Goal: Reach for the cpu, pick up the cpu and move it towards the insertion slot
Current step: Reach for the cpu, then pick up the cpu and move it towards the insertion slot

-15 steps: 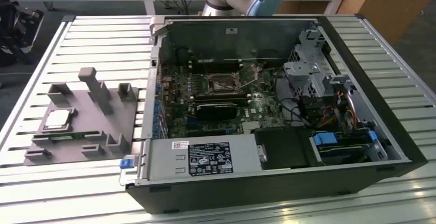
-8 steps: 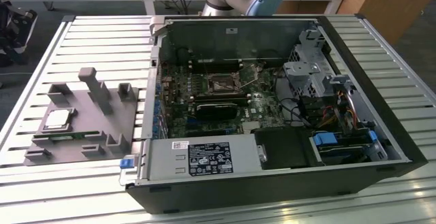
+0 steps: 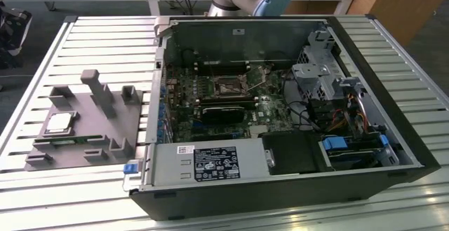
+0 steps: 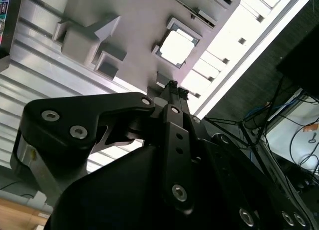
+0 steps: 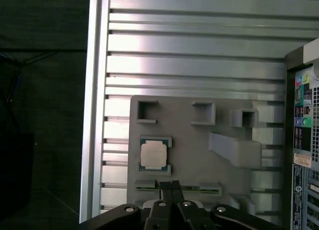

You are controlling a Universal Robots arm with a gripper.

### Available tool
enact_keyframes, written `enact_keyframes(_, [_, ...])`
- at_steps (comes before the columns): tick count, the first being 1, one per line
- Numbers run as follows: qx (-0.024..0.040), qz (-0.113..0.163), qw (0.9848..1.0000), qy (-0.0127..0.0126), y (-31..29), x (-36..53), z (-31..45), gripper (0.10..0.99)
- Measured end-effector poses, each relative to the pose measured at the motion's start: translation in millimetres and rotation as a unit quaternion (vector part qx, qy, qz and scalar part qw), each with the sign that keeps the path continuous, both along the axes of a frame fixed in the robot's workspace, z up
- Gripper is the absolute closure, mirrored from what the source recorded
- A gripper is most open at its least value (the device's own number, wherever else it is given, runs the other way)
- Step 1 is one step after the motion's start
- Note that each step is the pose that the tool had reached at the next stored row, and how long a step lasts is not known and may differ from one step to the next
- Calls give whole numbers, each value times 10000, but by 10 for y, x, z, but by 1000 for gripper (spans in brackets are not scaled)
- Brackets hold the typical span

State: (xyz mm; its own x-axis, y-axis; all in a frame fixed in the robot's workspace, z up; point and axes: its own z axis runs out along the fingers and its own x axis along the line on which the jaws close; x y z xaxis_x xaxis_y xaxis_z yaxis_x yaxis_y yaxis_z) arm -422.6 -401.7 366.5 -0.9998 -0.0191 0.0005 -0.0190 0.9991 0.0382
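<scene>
cpu (image 3: pixel 60 121) lying flat in a square recess of the grey fixture (image 3: pixel 98 128), on the slatted metal desk (image 3: pixel 105 36) at the exterior view's left. it is well apart from the insertion slot (image 3: pixel 230 86), which sits on the green board inside the open computer case (image 3: pixel 238 39). first wrist view: claw (image 5: pixel 172 184) with fingers pressed together, pinching nothing, tips near the cpu (image 5: pixel 153 154) but clear of it. second wrist view: same claw (image 4: pixel 174 84), cpu (image 4: pixel 175 46) beyond its tips.
</scene>
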Motion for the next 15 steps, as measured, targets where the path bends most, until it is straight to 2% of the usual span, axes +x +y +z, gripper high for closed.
enact_keyframes(2, [0, 1, 10000, 0, 0, -5, -3, 973])
enact_keyframes(3, [1, 0, 10000, -1, -1, -5, -9, 922])
enact_keyframes(4, [0, 0, 10000, 0, -10, -7, -15, 922])
enact_keyframes(6, [12, 0, 10000, -1, -31, -10, -37, 796])
enact_keyframes(7, [17, 0, 10000, -2, -35, -10, -48, 796])
enact_keyframes(8, [19, 0, 10000, -1, -39, -10, -57, 737])
enact_keyframes(9, [22, 0, 10000, -1, -44, -10, -67, 737])
enact_keyframes(12, [24, 1, 10000, 1, -51, -11, -113, 561])
enact_keyframes(13, [24, 6, 10000, 5, -53, -11, -132, 561])
enact_keyframes(14, [23, 23, 10000, 8, -58, -10, -150, 506])
enact_keyframes(15, [24, 46, 10000, 9, -63, -10, -168, 506])
